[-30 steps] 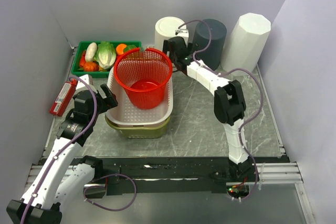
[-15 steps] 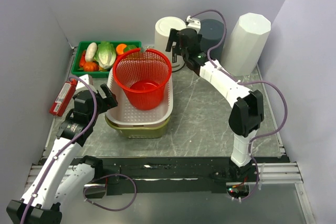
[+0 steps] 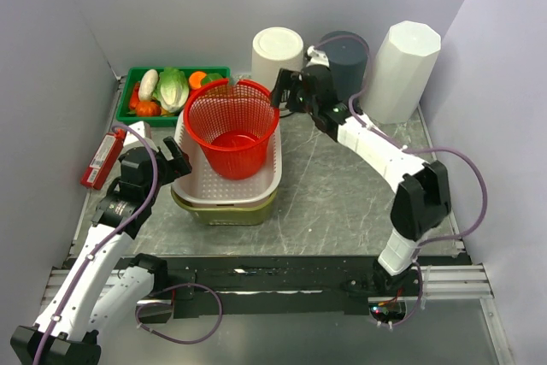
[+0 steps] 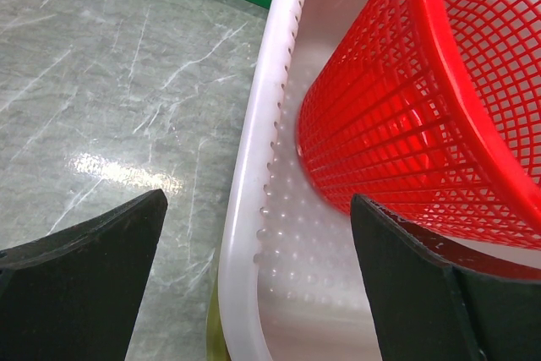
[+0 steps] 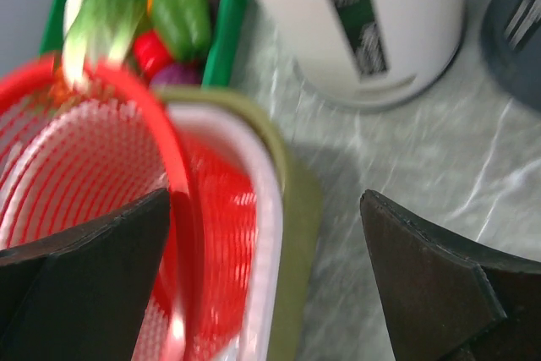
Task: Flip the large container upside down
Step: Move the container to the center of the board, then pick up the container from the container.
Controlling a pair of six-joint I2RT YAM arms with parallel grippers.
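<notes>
Black left claw [image 3: 173, 160] open, straddling the white tub's [image 3: 268, 179] left rim | red mesh basket [image 3: 232, 121] upright inside that tub, just right of the claw, the white tub stacked on an olive tub [image 3: 224, 214] | right claw [image 3: 286, 91] open at the basket's far-right rim, contact unclear | bare counter [image 3: 342, 198] lies right of the tubs

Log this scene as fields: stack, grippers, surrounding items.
stack: red basket inside white perforated tub, on olive tub
left gripper: open, over the white perforated tub's left rim
right gripper: open, above the stack's far rim
behind: white bin, dark grey bin, faceted white bin
far left: green vegetable tray
</notes>
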